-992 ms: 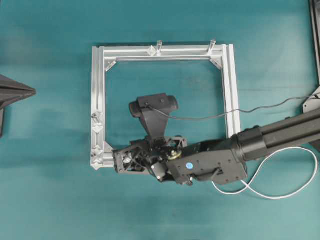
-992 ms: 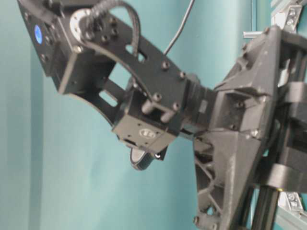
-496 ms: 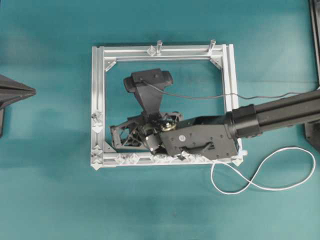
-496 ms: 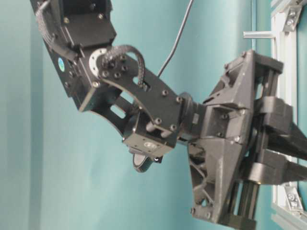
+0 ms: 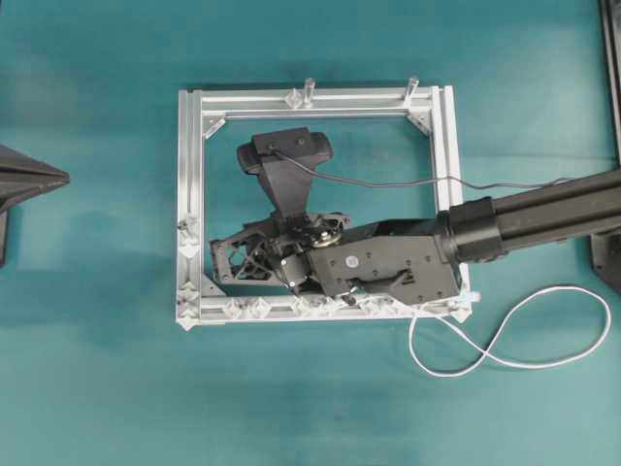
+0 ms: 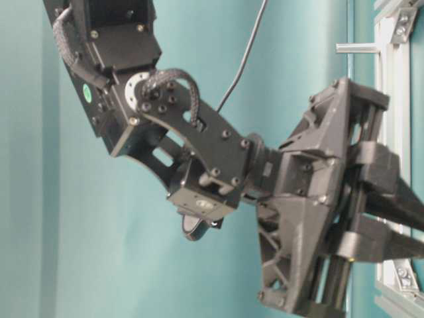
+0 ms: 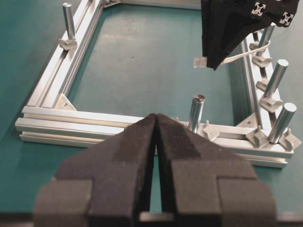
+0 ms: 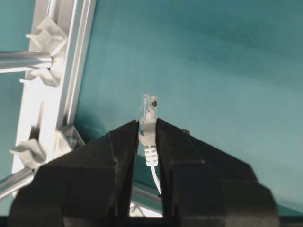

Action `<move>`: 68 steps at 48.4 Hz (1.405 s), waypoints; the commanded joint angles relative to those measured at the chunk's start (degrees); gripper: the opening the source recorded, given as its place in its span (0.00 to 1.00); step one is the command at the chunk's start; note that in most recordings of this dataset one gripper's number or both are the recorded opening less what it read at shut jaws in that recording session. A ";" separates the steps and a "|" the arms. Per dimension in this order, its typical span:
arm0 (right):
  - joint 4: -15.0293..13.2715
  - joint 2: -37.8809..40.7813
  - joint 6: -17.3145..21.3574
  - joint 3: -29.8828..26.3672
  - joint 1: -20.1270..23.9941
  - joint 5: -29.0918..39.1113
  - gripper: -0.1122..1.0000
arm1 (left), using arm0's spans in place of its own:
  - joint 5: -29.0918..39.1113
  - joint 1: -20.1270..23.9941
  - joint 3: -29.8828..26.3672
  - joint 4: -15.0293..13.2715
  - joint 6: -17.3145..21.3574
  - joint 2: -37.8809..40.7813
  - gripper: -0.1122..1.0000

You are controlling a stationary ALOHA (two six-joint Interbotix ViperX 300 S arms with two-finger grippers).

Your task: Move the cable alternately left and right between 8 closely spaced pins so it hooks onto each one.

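white cable plug pinched in right tool, one aluminium frame

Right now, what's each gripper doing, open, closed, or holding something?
Left gripper: closed, empty.
Right gripper: closed on the cable, just behind its plug.

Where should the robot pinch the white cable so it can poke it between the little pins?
Best near the plug end, on the ribbed sleeve behind the clear plug tip, squeezing from both sides. The right hand grips the cable there already; its long tail is floppy, so a hold farther back would probably steer badly.
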 commanded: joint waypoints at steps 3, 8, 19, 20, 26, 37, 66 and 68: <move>-0.35 -0.35 -0.18 -3.16 -0.97 -0.35 0.25 | -0.26 -0.09 -1.05 0.09 -0.18 0.35 0.10; -0.62 0.97 -0.44 -5.19 -1.41 -0.88 0.25 | -0.26 -0.18 -1.05 0.09 -0.18 0.35 0.10; -0.88 4.75 -0.44 -10.11 -1.85 -2.20 0.25 | -0.26 -0.09 -1.05 0.00 -0.18 0.35 0.10; -0.88 5.01 -0.44 -10.46 -1.93 -2.29 0.25 | -0.18 -0.09 -0.97 0.09 -0.18 0.35 0.10; -0.88 6.24 -0.53 -12.22 -1.93 -2.46 0.25 | -0.26 -0.09 -1.05 0.09 -0.18 0.35 0.10; -0.79 6.50 -0.70 -12.48 -1.58 -2.46 0.25 | -0.26 -0.09 -1.05 0.00 -0.18 0.35 0.10; 1.05 6.50 -0.35 -13.62 5.10 -0.26 0.25 | -0.26 -0.09 -1.05 0.09 -0.18 0.35 0.10; 1.05 6.50 -0.35 -13.71 5.36 -0.09 0.25 | -0.26 -0.09 -1.05 0.00 -0.18 0.35 0.10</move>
